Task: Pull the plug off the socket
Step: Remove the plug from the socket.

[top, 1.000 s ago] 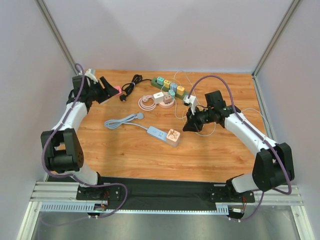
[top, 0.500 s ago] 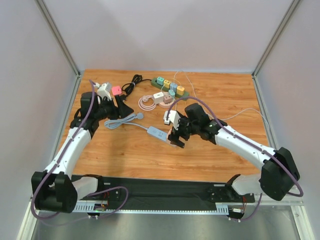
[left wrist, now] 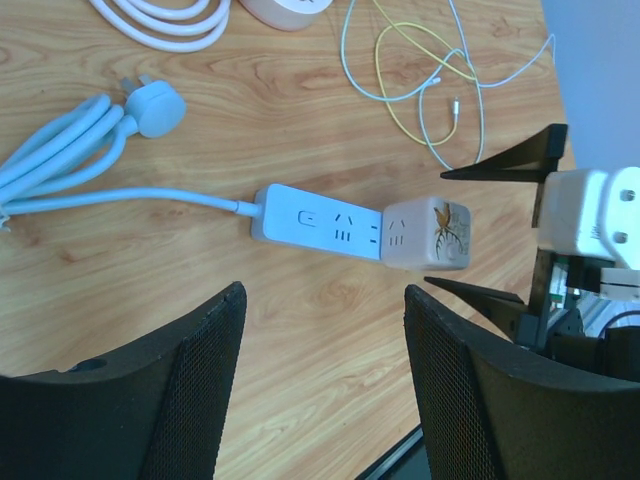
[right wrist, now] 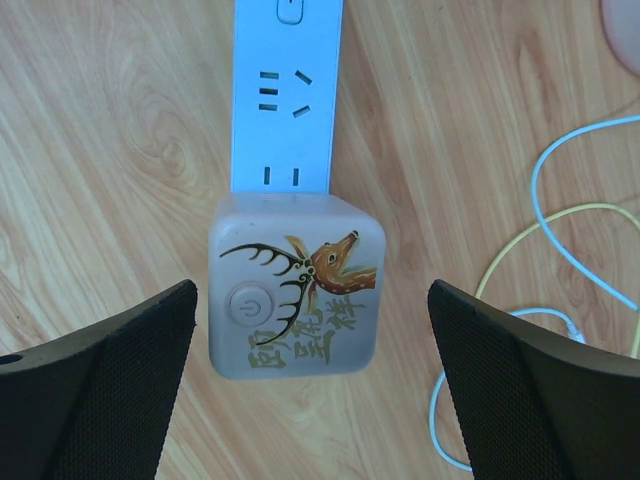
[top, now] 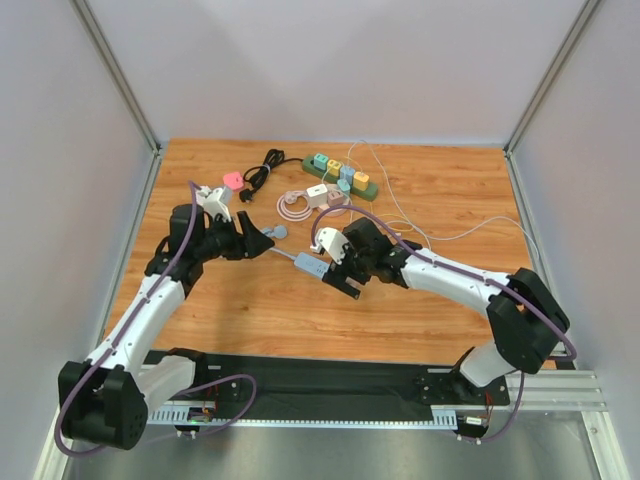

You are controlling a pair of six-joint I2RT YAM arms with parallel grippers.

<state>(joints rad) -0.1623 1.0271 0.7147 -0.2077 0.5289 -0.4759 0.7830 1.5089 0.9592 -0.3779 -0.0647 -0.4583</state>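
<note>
Plainly the right gripper (right wrist: pixel 311 300) stands wide open and empty, its fingers either side of the deer-printed plug (right wrist: pixel 295 285), apparently not touching it. The plug sits seated in the end of the blue power strip (right wrist: pixel 287 100). The left gripper (left wrist: pixel 325 305) hovers near the strip, fairly wide and empty.

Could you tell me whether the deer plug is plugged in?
Plugged in: the deer plug sits flush on the blue strip, no prongs showing.

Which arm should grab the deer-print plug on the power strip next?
Right. The right gripper has its open jaws either side of the deer-print plug, directly above it. The left gripper hovers open toward the cord end of the power strip, probably better suited to bracing it.
</note>
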